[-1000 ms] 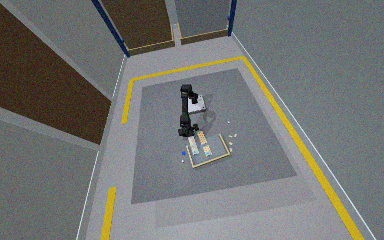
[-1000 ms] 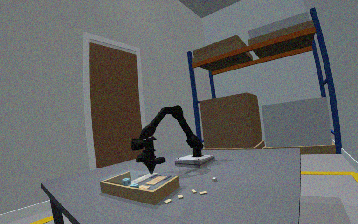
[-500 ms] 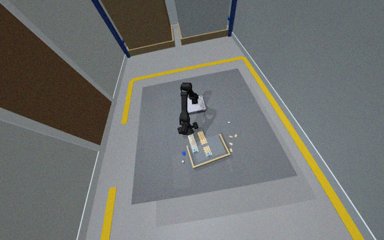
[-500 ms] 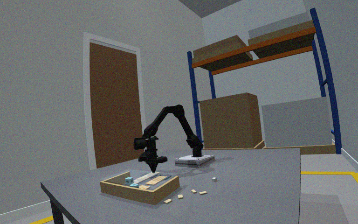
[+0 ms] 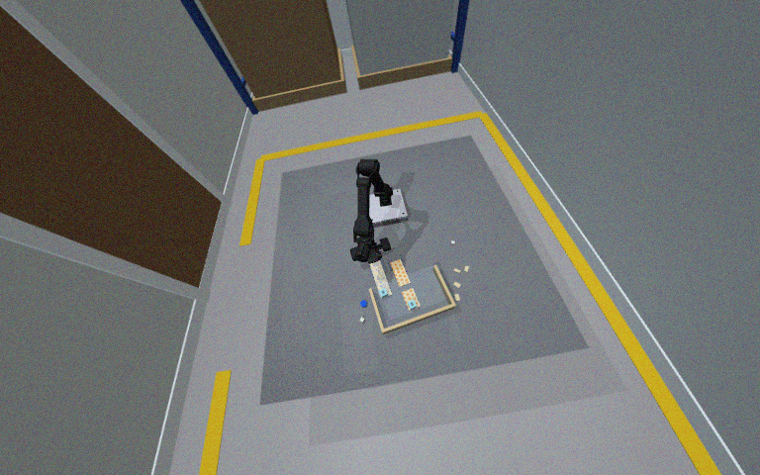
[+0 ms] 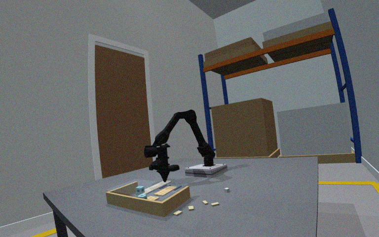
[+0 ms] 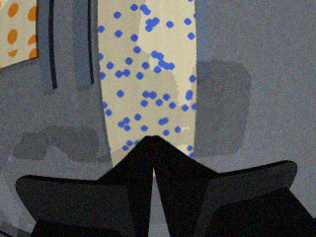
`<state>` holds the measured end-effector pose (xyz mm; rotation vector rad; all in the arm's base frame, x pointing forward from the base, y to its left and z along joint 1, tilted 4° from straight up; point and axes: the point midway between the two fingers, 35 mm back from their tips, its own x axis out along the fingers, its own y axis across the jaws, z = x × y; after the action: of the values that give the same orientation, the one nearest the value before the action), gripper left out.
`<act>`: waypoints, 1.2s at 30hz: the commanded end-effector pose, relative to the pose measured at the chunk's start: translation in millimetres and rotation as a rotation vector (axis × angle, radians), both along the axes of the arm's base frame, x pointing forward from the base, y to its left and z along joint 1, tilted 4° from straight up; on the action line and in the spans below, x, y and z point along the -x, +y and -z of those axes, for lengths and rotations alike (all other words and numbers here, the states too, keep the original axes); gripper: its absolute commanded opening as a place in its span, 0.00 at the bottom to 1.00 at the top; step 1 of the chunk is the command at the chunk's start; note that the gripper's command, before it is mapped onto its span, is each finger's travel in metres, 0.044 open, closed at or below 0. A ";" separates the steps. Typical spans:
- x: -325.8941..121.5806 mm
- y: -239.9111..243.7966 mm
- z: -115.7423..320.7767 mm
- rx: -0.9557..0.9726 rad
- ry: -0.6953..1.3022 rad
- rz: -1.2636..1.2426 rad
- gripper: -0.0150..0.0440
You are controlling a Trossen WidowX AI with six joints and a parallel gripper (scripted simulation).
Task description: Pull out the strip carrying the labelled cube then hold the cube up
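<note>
Blue specks cover the long cream strip (image 5: pixel 379 277) (image 6: pixel 156 186) (image 7: pixel 148 84), which in the top view reaches out past the open side of the wooden-walled tray (image 5: pixel 419 319) (image 6: pixel 133 204). A light-blue marked cube (image 5: pixel 383 292) (image 6: pixel 139 189) sits at its tray end. Beside it lie a cream strip piece with orange dots (image 5: pixel 400 272) (image 6: pixel 166 190) (image 7: pixel 17 32) and, apart from that, a shorter orange-dotted piece (image 5: pixel 408 295) (image 6: pixel 152 198) bearing another light-blue cube (image 5: pixel 412 304) (image 6: pixel 142 196). In the exterior view the black parallel-jaw gripper (image 5: pixel 366 259) (image 6: pixel 165 180) (image 7: pixel 152 142) points down at the speckled strip's outer end. The wrist view shows its fingertips pressed together over that strip, pinching nothing; contact is unclear. The pull seems in hand, probably by pressing and dragging. Next, the arm likely needs to draw the strip further towards its base, keeping the cube aboard, then lift clear and open for the cube.
</note>
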<state>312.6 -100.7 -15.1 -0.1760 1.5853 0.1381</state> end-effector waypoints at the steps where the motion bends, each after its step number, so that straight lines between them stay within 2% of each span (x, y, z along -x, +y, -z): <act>1: 14.3 -1.6 4.7 0.000 0.028 0.002 0.25; 36: 65.6 -13.3 2.5 0.001 0.032 0.002 0.25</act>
<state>260.4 -113.7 -13.0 -0.1789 1.5873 0.1365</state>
